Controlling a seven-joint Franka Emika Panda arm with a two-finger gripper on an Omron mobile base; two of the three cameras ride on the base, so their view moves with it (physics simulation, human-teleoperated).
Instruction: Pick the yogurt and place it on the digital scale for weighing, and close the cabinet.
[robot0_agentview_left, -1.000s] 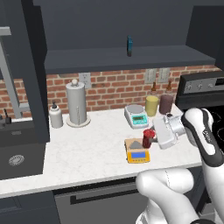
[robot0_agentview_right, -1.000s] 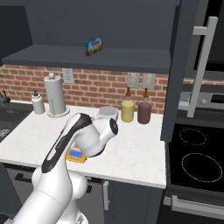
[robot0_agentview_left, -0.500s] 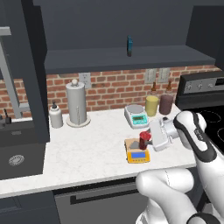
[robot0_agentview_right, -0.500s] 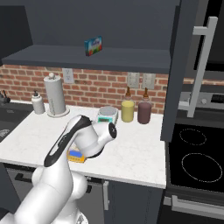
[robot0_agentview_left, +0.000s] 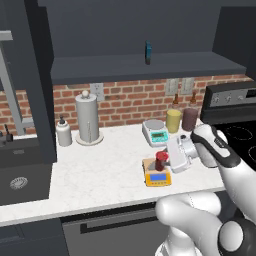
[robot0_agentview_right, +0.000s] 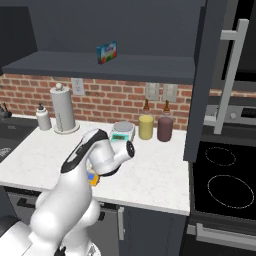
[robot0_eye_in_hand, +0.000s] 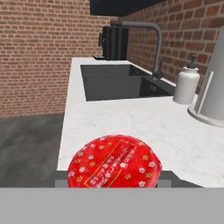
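Note:
The yogurt (robot0_agentview_left: 160, 159), a dark red cup, stands upright over the grey plate of the orange digital scale (robot0_agentview_left: 157, 176) near the counter's front edge. Whether it rests on the plate I cannot tell. My gripper (robot0_agentview_left: 165, 161) reaches in from the right and is shut on the cup's sides. In the hand view the cup's red starred lid (robot0_eye_in_hand: 114, 164) sits between my fingertips (robot0_eye_in_hand: 62, 177). An orange corner of the scale (robot0_agentview_right: 93, 179) peeks out behind my arm. The cabinet stands open, its door (robot0_agentview_right: 212, 75) swung out over the counter's right end, a second door (robot0_agentview_left: 37, 85) at the left.
A white scale (robot0_agentview_left: 154, 131), a yellow jar (robot0_agentview_left: 173, 120) and a dark jar (robot0_agentview_left: 189, 118) line the brick wall behind. A paper towel holder (robot0_agentview_left: 87, 119) and soap bottle (robot0_agentview_left: 63, 133) stand left, by the sink (robot0_agentview_left: 20, 176). The stove (robot0_agentview_right: 225, 180) lies right.
My gripper has carried the yogurt slightly left and down, from beside the scale's right edge to over its plate.

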